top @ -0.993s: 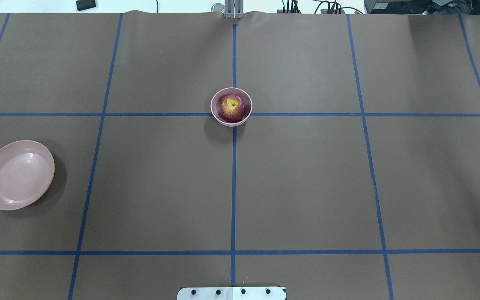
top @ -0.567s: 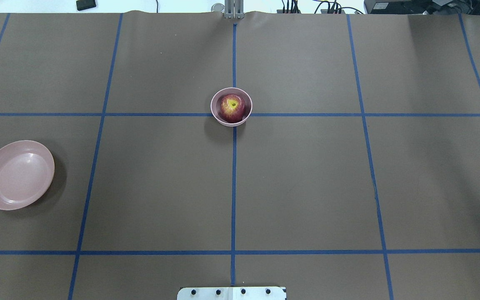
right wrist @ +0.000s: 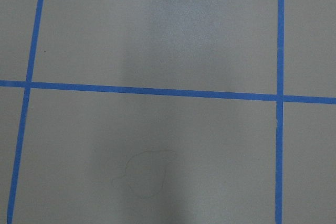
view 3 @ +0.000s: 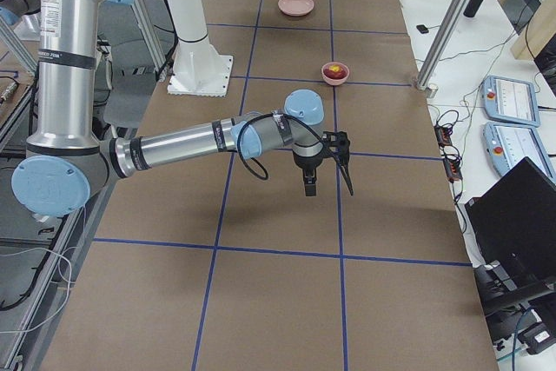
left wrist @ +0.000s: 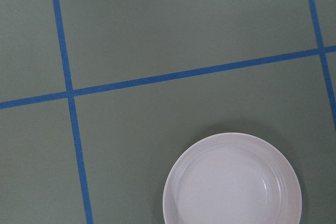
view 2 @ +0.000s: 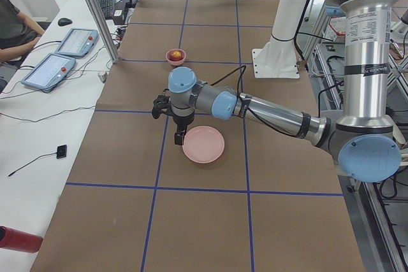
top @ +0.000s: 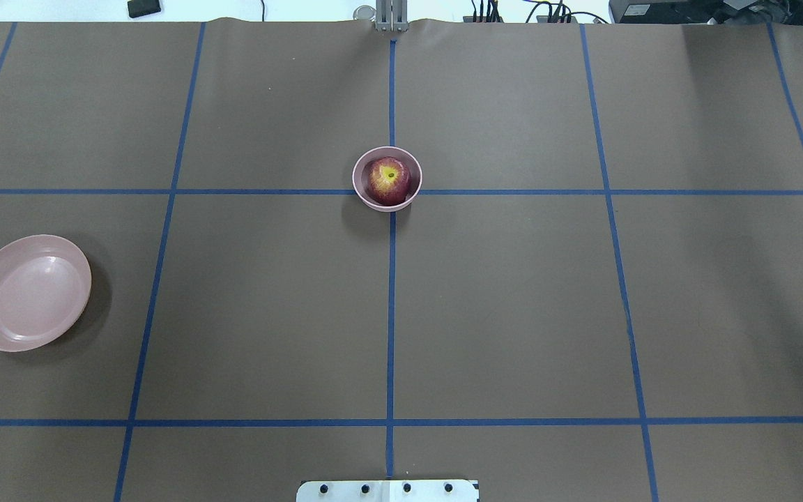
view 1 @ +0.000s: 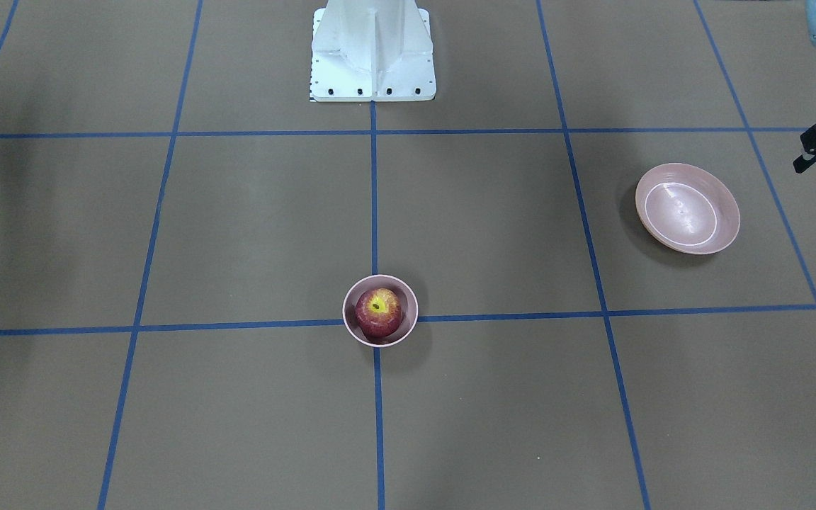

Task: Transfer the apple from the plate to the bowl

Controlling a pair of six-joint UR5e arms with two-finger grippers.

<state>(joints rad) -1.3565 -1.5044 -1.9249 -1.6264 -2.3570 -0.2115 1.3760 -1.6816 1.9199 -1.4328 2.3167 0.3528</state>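
Overhead exterior: I am seeing the apple (top: 388, 180) sitting inside the bowl (top: 387, 208), with the plate (top: 28, 293) lying well apart. Both the left gripper (view 2: 180, 137) and right gripper (view 3: 328, 185) are gaping.

I see left arm (view 2: 274, 114) and right arm (view 3: 174, 147) as silver tubes with pale blue joint caps (black cable looped along each); left gripper (view 2: 180, 136) and right gripper (view 3: 328, 183) black; pedestal (view 1: 372, 49) white, screw-edged.

Red apple (view 2: 175, 53) in far bowl (view 2: 176, 62); plate (view 2: 204, 146) by left arm (view 2: 274, 114).
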